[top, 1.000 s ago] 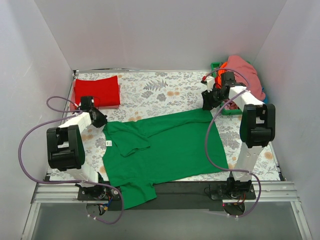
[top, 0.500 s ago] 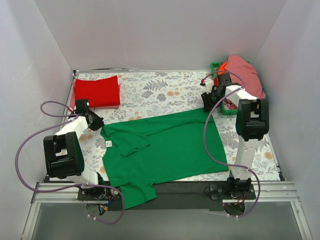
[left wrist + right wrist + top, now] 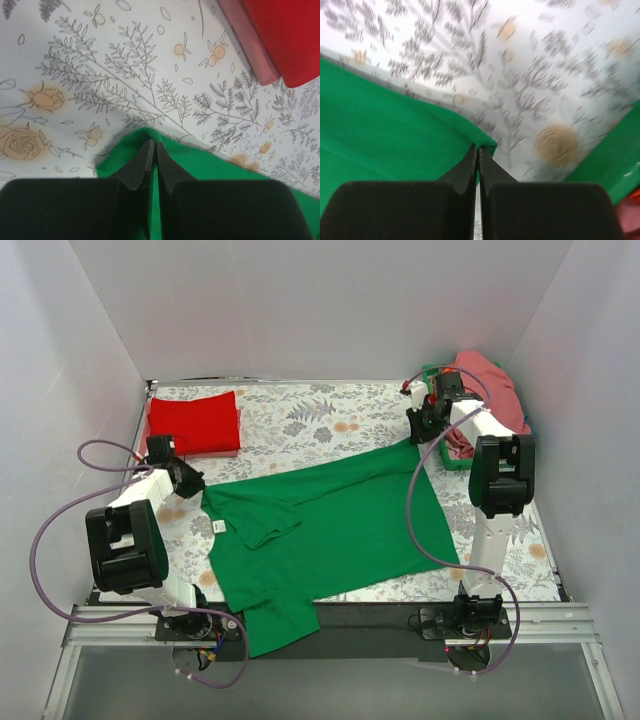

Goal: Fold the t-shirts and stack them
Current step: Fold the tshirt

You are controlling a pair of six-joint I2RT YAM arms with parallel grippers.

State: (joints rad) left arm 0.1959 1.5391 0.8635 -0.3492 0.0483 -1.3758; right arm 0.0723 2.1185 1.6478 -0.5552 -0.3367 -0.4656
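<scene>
A large green t-shirt (image 3: 330,525) lies spread on the floral table, with one sleeve folded in near its left side. My left gripper (image 3: 192,483) is shut on the shirt's left corner, and the wrist view shows the fingertips (image 3: 152,145) pinching a green fold (image 3: 200,162). My right gripper (image 3: 413,433) is shut on the far right corner; its tips (image 3: 478,147) nip the cloth edge (image 3: 385,120). A folded red t-shirt (image 3: 195,423) rests at the back left on a pink one (image 3: 245,40). Another pink t-shirt (image 3: 490,385) is heaped at the back right.
A green plastic basket (image 3: 455,462) stands at the back right under the pink heap, close to my right arm. White walls close in the table on three sides. The green shirt's lower part hangs over the near edge (image 3: 275,625) onto the black rail.
The right gripper has closed on the shirt's far right corner and drawn it toward the back. The left gripper has barely moved, and the shirt now lies more stretched and slanted.
</scene>
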